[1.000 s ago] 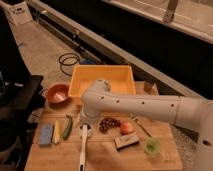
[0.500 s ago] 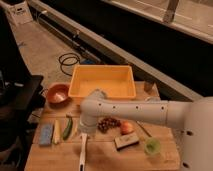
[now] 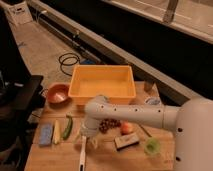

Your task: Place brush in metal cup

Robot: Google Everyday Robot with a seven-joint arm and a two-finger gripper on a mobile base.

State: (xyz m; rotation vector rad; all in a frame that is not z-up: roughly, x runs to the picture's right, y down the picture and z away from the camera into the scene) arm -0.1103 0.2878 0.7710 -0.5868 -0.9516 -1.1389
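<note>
The single camera view looks down at a wooden table (image 3: 55, 157) with the robot's white arm (image 3: 135, 116) reaching in from the right. The arm bends downward at a rounded joint, which puts the gripper (image 3: 86, 143) low over the front-left part of the table, just in front of a bunch of dark grapes (image 3: 109, 124).

Its fingers (image 3: 79, 142) stand apart, one on each side of the upper end of the brush (image 3: 81, 159). I cannot tell whether they touch it. The brush lies flat on the wood, and its white handle runs from the gripper toward the near edge (its pale head is partly hidden under the gripper).

The metal cup (image 3: 148, 88) stands upright at the back right of the table, just beside the right-hand wall of the yellow bin (image 3: 100, 98) and well apart from the brush. A white cup (image 3: 152, 101) sits just in front of it.

Left of the bin is an orange bowl (image 3: 57, 94). Along the left side lie a blue sponge (image 3: 45, 134), a pale yellow piece (image 3: 56, 133) and a green vegetable (image 3: 67, 127), side by side.

To the right of the grapes are a reddish round fruit (image 3: 127, 128), a light tan block (image 3: 126, 142) and a translucent green cup (image 3: 152, 146).
</note>
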